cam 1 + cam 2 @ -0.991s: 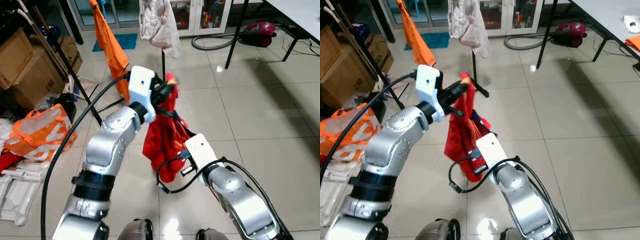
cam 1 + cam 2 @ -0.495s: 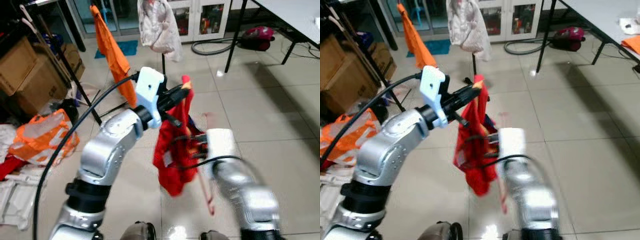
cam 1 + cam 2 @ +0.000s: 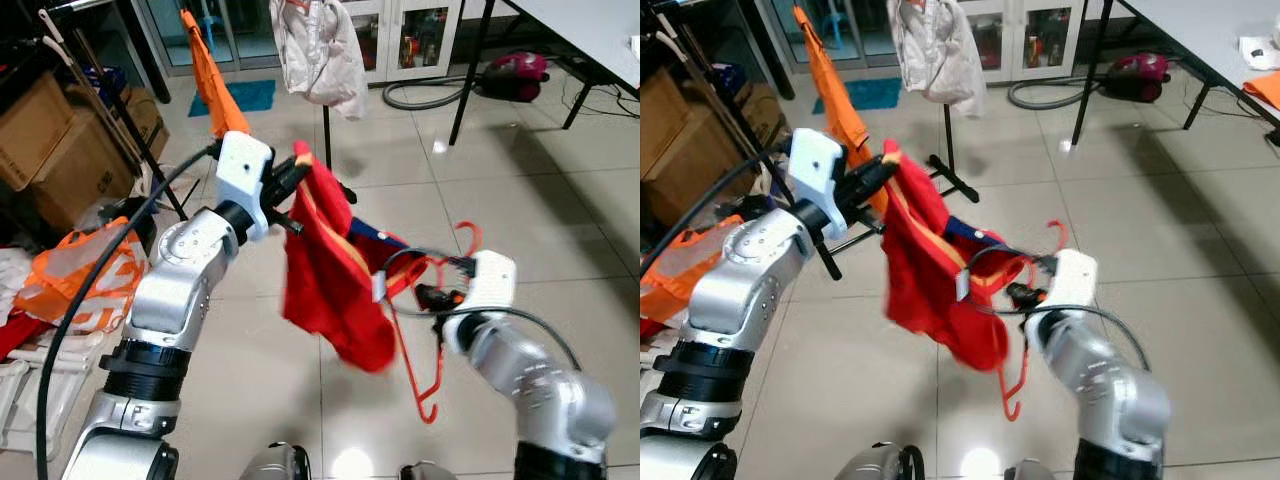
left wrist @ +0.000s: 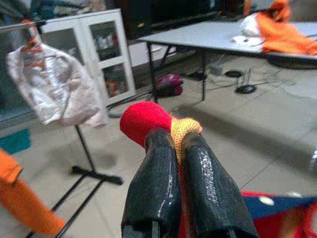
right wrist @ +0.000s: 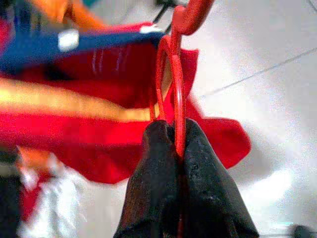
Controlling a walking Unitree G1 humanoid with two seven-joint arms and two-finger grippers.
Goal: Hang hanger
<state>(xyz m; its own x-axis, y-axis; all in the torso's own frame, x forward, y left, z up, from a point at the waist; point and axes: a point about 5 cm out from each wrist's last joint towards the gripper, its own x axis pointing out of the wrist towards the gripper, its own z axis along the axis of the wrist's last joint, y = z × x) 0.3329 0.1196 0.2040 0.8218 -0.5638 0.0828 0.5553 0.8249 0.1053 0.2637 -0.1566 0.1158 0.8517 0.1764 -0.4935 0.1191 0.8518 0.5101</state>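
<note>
Looking down from the head views, the left pincer (image 3: 292, 175) is pinching the top edge of a red garment (image 3: 330, 285) and holding it up over the tiled floor (image 3: 520, 200). To the right and nearer, the right pincer (image 3: 430, 293) is gripping a red hanger (image 3: 430, 345), which is dangling beside the cloth with its hook (image 3: 468, 235) rising above the wrist. At the far end a rack (image 3: 326, 135) is carrying a pale garment (image 3: 318, 50) and an orange one (image 3: 215, 75); boxes (image 3: 60, 140) are stacked far left and a tabletop (image 3: 600, 25) is showing far right.

Moving to the left wrist view, the fingers (image 4: 153, 183) are pressing together on a fold of red and orange fabric, with the rack and its pale garment well beyond.

Turning to the right wrist view, the fingers (image 5: 158, 183) are clamping on the thin red hanger wire, one shoulder end reaching away toward the garment's blue-trimmed opening.

The step in hand appears to be feeding the hanger into the garment before hanging it. To do it well, the left pincer should probably be keeping the neckline taut and raised, while the right is angling one hanger shoulder into the opening, then levelling it. Slack cloth is likely to snag the wire, so slow, steady travel seems wise.
</note>
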